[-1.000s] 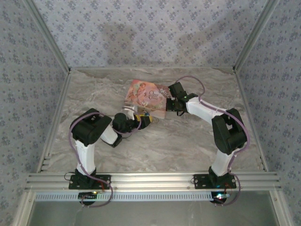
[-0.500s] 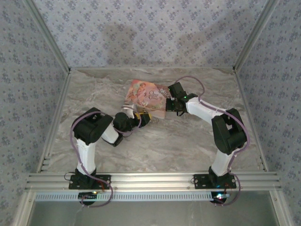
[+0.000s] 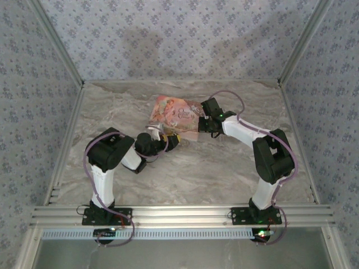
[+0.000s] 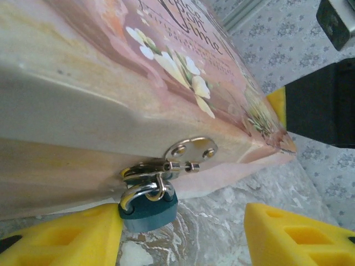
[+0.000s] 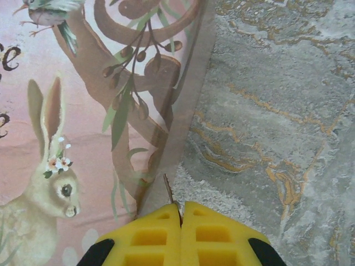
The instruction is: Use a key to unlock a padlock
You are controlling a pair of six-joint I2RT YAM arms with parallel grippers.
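The left pincer (image 4: pixel 183 219) stands wide, its two yellow foam-like fingers (image 4: pixel 61 238) spread apart low over the grey veined marble counter (image 4: pixel 216 221). Just ahead of its left finger hangs the small teal-bodied padlock with a silver shackle (image 4: pixel 148 209). The lock body touches or nearly touches that finger's inner edge, and the shackle is threaded through the silver metal hasp (image 4: pixel 186 152) on the side wall of the pink illustrated wooden box (image 4: pixel 111 83). The shackle looks seated in the lock body. From above, the left pincer (image 3: pixel 173 141) sits at the near side of the box (image 3: pixel 175 114), and the right pincer (image 3: pixel 201 126) at the box's right corner, the two close together. The right pincer (image 5: pixel 180 209) is pressed narrow, its yellow fingers meeting around a thin metal key (image 5: pixel 168 190), whose slim blade pokes forward from between the fingertips. The blade's tip lies just ahead of the pincer at the box's edge (image 5: pixel 166 127), where the rabbit-painted lid meets the counter (image 5: pixel 266 111).
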